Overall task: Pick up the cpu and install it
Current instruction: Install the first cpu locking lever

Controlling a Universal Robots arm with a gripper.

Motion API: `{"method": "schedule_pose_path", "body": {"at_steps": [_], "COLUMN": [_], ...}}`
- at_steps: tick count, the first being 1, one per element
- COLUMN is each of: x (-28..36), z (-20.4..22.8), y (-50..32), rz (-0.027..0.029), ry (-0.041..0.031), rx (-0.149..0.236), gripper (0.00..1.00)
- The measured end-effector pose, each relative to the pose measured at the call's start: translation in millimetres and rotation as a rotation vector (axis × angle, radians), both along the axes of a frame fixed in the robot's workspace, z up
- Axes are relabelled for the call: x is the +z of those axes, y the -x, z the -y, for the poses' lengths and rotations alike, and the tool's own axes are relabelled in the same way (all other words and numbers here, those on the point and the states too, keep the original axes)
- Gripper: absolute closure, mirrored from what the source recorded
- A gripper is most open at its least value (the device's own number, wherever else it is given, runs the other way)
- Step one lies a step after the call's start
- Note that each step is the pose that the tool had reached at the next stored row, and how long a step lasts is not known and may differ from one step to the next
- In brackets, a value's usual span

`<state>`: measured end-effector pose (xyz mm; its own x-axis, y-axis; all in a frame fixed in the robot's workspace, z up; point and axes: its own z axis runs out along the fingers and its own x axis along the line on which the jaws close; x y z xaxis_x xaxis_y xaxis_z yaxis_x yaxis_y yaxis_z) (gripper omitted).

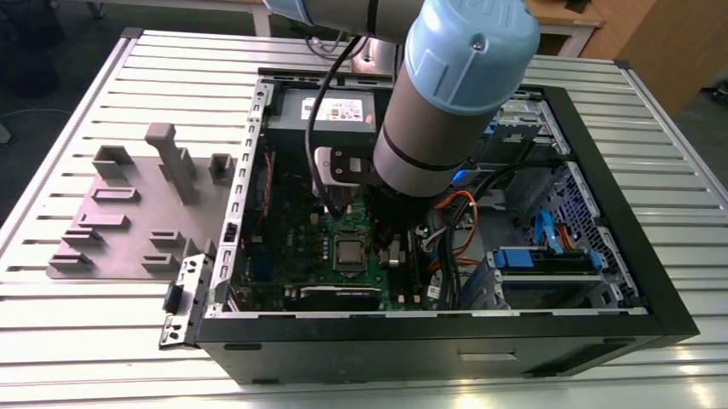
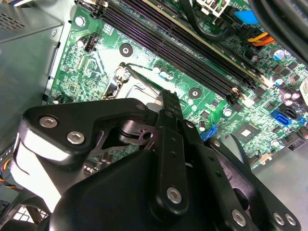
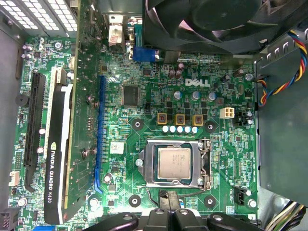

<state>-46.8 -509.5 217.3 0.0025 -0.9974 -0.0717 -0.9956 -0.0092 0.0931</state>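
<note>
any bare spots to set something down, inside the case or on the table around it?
Bare: slatted table in front of the grey fixture plate, and along the case front. Inside it's crowded: cpu in its socket, graphics card, fan, cables beside the arm.

Jaws state: shut on nothing. In the first wrist view the gripper point(image 3: 168, 219) is cut off by the frame edge, fingertips visible but not the finger bases. In the second wrist view the gripper's black linkage point(image 2: 163, 159) covers most of the CPU socket point(image 2: 132, 86) beyond it; cpu can't be made out there. In the exterior view the arm point(image 1: 438, 119) hides the gripper and part of the motherboard point(image 1: 341, 230); the cpu point(image 1: 344, 251) is too small to judge seating. Fan point(image 3: 216, 19) beyond the socket is cropped in the first wrist view. Desk point(image 1: 91, 332) is cut off at the edges.
</note>
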Motion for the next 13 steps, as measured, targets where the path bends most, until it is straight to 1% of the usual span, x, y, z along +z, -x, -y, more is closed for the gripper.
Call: {"method": "schedule_pose_path", "body": {"at_steps": [11, 13], "x": [0.0, -0.1], "z": [0.0, -0.1], "y": [0.0, -0.1], "rz": [0.0000, 0.0001], "ry": [0.0000, 0.0016], "rx": [0.001, 0.001], "gripper": [0.89, 0.89]}}
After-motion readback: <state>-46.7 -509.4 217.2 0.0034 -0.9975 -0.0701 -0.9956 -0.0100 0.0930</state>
